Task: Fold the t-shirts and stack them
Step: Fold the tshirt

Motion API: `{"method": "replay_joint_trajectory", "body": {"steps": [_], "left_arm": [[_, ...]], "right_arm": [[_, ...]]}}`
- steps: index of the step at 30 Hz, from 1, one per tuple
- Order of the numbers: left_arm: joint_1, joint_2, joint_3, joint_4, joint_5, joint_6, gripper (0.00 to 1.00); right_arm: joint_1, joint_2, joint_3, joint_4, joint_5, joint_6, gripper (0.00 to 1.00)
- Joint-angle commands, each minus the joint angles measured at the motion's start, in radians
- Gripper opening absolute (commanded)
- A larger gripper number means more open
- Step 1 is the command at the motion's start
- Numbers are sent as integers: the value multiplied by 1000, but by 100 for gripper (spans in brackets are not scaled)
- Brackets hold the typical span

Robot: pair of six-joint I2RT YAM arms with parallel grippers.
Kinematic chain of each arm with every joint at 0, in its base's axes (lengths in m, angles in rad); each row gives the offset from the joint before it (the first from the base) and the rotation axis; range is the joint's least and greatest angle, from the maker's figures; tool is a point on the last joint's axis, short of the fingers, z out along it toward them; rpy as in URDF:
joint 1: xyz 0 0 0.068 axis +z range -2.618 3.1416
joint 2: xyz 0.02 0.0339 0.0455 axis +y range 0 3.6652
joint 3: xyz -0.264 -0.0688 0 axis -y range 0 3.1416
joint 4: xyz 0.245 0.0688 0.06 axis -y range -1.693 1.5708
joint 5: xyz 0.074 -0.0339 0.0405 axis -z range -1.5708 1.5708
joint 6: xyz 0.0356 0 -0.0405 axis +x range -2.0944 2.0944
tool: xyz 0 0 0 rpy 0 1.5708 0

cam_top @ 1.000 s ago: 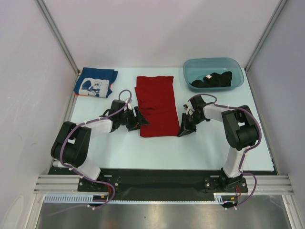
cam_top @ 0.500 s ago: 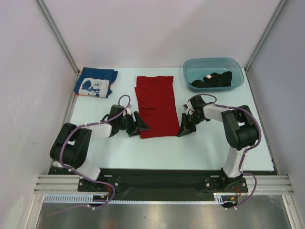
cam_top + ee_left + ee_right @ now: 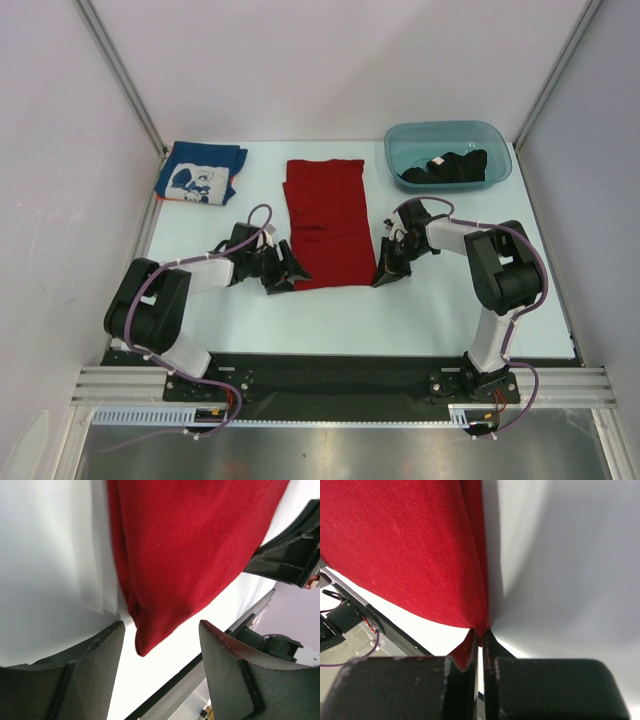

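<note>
Corner-hunting on the pale desk [image 3: 450,310]: sliding the left hand [image 3: 288,270] nearward down the left edge of the red t-shirt [image 3: 325,220], from only a little farther up a second ago to just beside the near-left corner. Keeping its fingers spread wide, straddling that corner in the wrist view but gripping nothing as yet. Holding the right hand [image 3: 385,272] unmoved throughout, clamped tight on the near-right corner, pinching a small tuck of red cloth between the fingertips. Leaving the red t-shirt itself undisturbed: lying flat in the middle of the desk as a long strip running near to far, already folded lengthwise, judging by the doubled edges. Leaving the blue t-shirt [image 3: 200,172] folded at the far left, white print up, and the black t-shirt [image 3: 448,166] bunched inside the teal tub [image 3: 445,126] at the far right, both well apart from the hands. Reading the shift as set-up for the next fold: matching the left hand to the right for lifting both near corners together and carrying them toward the far end. Still needing a closing pinch on the left side before any lift; risking a lopsided fold by raising the right corner alone.
</note>
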Motion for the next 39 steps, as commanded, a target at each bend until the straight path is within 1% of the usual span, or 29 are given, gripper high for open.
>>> {"method": "replay_joint_trajectory", "body": {"steps": [1,4,10,11,12,14,15,18,20,21,25,29,32,33,34,36,37,38,39], "left_arm": [[12,-13,2,-163,-143,86,69],[12,-48,2,-157,-154,87,69],[12,-41,-30,-166,-154,61,65],[12,-41,-33,-169,-154,61,65],[14,-39,-36,-166,-148,58,65],[12,-27,-44,-160,-146,57,65],[12,-19,-42,-162,-151,57,65],[12,-2,-44,-151,-143,46,65],[12,13,-56,-122,-126,25,64],[11,18,-56,-123,-125,21,64],[11,39,-49,-125,-131,15,60],[11,67,-33,-125,-136,18,56],[11,79,-30,-120,-146,14,50],[11,87,-29,-117,-148,14,49],[11,90,-26,-119,-149,14,44],[11,100,-23,-119,-152,18,42],[11,105,-21,-117,-156,20,37],[11,108,-13,-122,-160,23,34],[11,114,-9,-123,-168,27,31]], "right_arm": [[13,1,-4,6,28,-1,0],[10,0,-5,17,30,6,0],[2,-9,-15,32,22,15,1],[-3,-12,-18,32,19,14,5],[-6,-19,-21,34,17,15,19],[-21,-44,-44,54,16,29,28],[-29,-52,-53,60,11,34,34],[-56,-53,-76,92,-32,52,40],[-61,-47,-74,95,-47,54,43],[-61,-46,-74,94,-44,55,46],[-73,-43,-90,129,-62,81,53],[-72,-4,-99,157,-78,88,51],[-70,17,-122,187,-87,98,42],[-72,19,-127,194,-86,100,34],[-70,20,-136,206,-89,100,31],[-72,25,-142,218,-90,101,25],[-72,27,-143,232,-89,101,22],[-72,36,-137,236,-86,98,15],[-72,40,-131,240,-82,97,10]]}}
